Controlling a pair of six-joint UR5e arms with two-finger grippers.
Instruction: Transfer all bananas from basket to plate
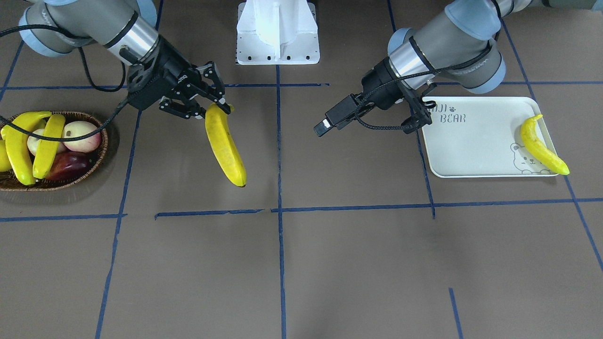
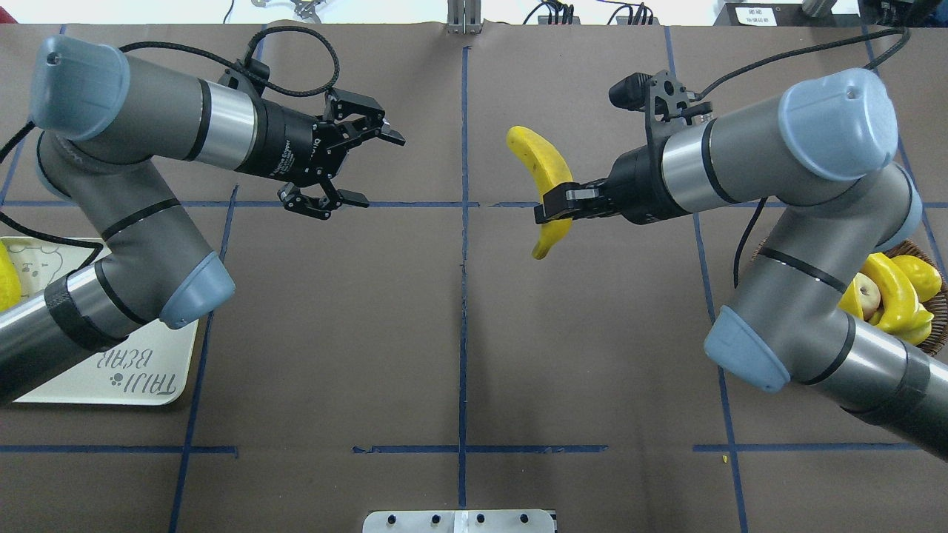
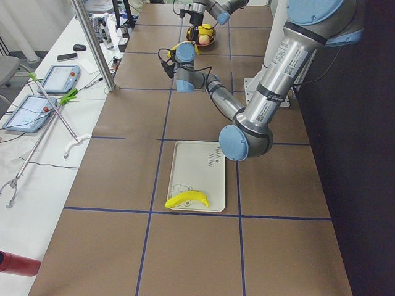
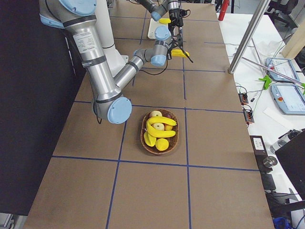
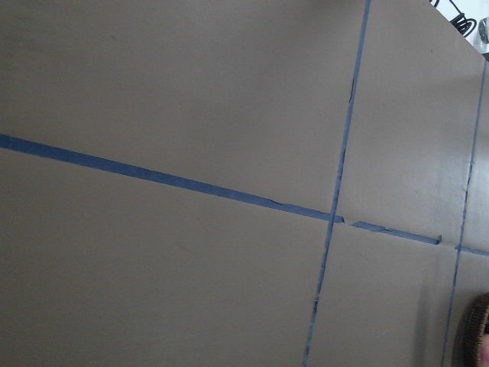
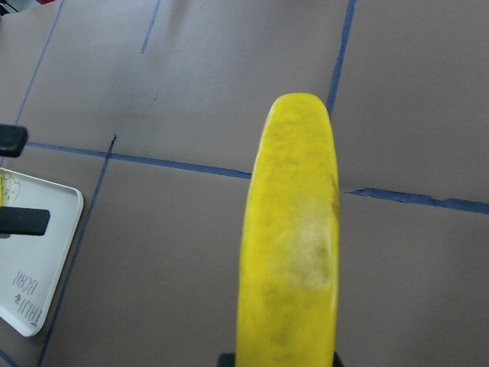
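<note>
You see the right gripper (image 2: 552, 209) pinching a banana (image 2: 544, 166) near one end, above the middle of the table (image 2: 459, 333). The left gripper (image 2: 379, 169) is spread, holding nothing. A second banana (image 1: 541, 146) lies along the short outer edge of the plate (image 1: 471, 141), its tip over the rim. Two other bananas (image 1: 19, 146) rest in the basket (image 1: 104, 141) at the table's right edge.

**Only the plate's print is legible**

The plate (image 2: 167, 344) carries "TAIJI BEAR" in grey letters beside a paw mark; seen from overhead, the words are upside down. From the front, my left gripper (image 1: 426, 114) hides the first letters, leaving "JI BEAR". White lettering on that gripper's body is too small to read.
</note>
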